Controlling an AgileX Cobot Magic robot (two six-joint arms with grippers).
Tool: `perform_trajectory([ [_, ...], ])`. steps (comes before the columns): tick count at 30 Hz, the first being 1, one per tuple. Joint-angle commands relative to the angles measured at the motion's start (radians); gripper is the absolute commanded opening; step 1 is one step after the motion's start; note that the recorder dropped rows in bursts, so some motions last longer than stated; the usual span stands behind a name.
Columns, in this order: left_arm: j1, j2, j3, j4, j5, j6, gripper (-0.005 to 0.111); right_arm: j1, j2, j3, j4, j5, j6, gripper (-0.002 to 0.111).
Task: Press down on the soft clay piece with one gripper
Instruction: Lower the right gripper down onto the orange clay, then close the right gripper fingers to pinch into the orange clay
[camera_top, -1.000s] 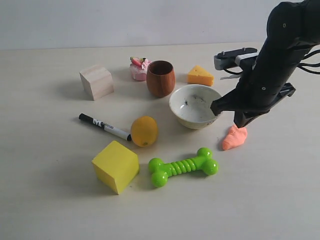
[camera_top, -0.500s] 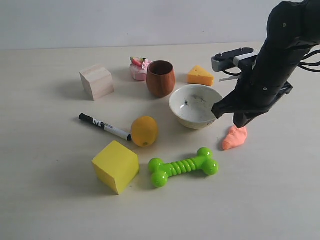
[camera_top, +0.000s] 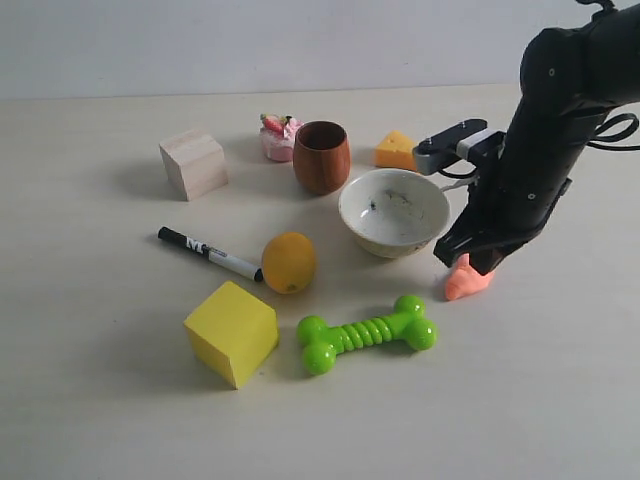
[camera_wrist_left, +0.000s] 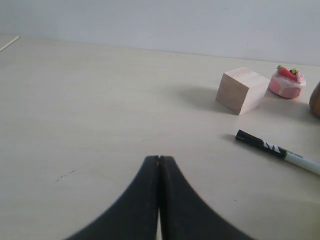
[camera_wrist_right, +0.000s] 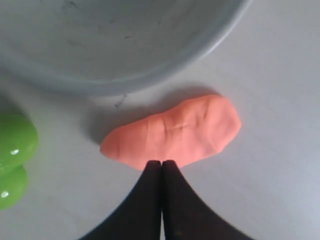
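Right gripper (jaws pressed together, nothing held) is coming down above soft clay piece just beside white bowl; no contact yet, press stroke not yet started.

The desk was pale and smooth. On its far side stood a wooden block, a pink cake toy, a brown cup and a cheese wedge. The cake toy was just beside the cup. A white bowl sat near the cup. A black and white pen lay with its white end close to a lemon. Nearer were a yellow cube and a green bone toy. The soft clay piece lay just beside the bowl.
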Motion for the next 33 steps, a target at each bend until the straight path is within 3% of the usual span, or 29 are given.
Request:
perform_trajectory([
  [1,0.004,-0.005,-0.002,-0.001,-0.006,-0.001,0.0,0.002,0.02,0.004,-0.011,-0.03,-0.032,0.0],
  [33,0.004,-0.005,-0.002,-0.001,-0.006,-0.001,0.0,0.002,0.118,0.004,-0.009,-0.082,-0.086,0.0],
])
